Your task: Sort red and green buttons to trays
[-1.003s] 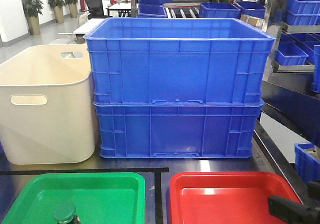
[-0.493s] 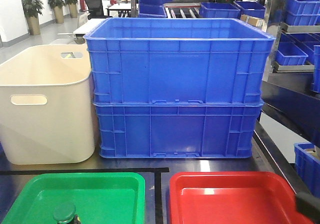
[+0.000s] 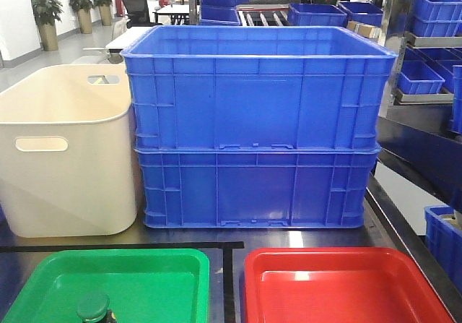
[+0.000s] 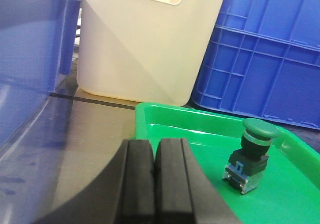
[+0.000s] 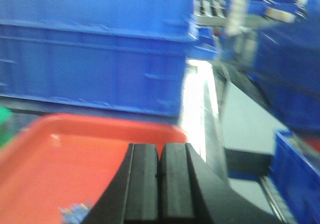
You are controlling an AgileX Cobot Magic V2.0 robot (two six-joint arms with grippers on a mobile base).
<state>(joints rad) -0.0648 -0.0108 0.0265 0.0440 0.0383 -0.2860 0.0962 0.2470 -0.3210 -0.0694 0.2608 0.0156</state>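
A green button (image 3: 94, 308) stands in the green tray (image 3: 144, 280) at the front left; its glossy cap sits on a dark body (image 4: 252, 151). My left gripper (image 4: 155, 149) is shut on nothing, low over the near left part of the green tray (image 4: 200, 134), with the button apart to its right. The red tray (image 3: 346, 287) lies at the front right. My right gripper (image 5: 160, 151) is shut and empty above the red tray (image 5: 75, 154). A blurred blue-grey object (image 5: 75, 213) lies in that tray's near left. Neither gripper shows in the front view.
Two stacked blue crates (image 3: 256, 128) stand behind the trays, with a tall cream tub (image 3: 65, 149) to their left. Black tape lines (image 3: 227, 280) mark the tabletop between the trays. More blue crates (image 5: 295, 73) sit on shelves to the right, past the table edge.
The right gripper, seen at the front view's lower right corner a second ago, has slid out of that view. The button and trays have not moved.
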